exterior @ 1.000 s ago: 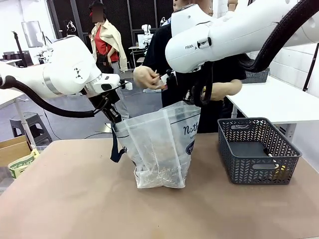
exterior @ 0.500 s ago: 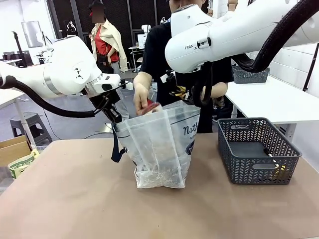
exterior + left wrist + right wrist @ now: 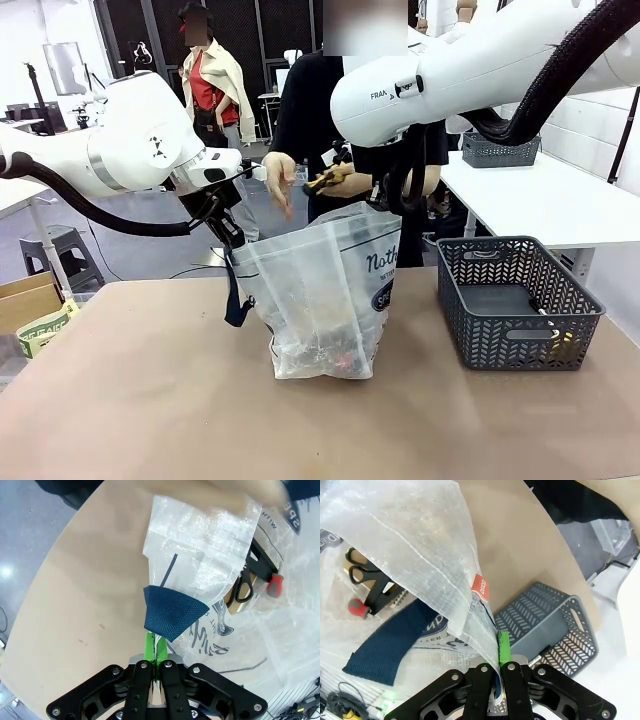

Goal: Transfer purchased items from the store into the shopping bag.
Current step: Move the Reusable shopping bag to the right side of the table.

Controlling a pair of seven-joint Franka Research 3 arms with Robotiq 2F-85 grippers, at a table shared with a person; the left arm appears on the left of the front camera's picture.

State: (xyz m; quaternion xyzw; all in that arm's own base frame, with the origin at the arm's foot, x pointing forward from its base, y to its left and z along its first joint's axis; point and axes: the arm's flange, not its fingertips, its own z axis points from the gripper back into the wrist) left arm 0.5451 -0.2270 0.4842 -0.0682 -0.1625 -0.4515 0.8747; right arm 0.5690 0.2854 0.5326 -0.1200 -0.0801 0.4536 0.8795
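The shopping bag point(image 3: 325, 290) stands in the middle of the table, its mouth held wide between my two grippers. My left gripper point(image 3: 226, 238) is shut on the bag's left rim beside a navy strap point(image 3: 172, 611). In the left wrist view its green pads point(image 3: 150, 647) pinch the plastic. My right gripper point(image 3: 396, 205) is shut on the right rim; its green pads point(image 3: 504, 647) clamp the plastic below an orange tag point(image 3: 480, 587). Black-handled scissors point(image 3: 243, 587) and a red-tipped item point(image 3: 276, 584) lie in the bag. Behind the bag, the person's hand point(image 3: 335, 181) holds a yellow-black item.
A dark grey lattice basket point(image 3: 515, 300) stands right of the bag, with a yellowish item point(image 3: 560, 346) in its near corner. A cardboard box point(image 3: 30, 300) sits off the table's left edge. The person's other hand point(image 3: 278, 180) hovers above the bag's left side.
The person's hand lowered a red-and-white item to the bag's mouth, then drew back up; dark and red items now lie at the bag's bottom. Both grippers have stayed put.
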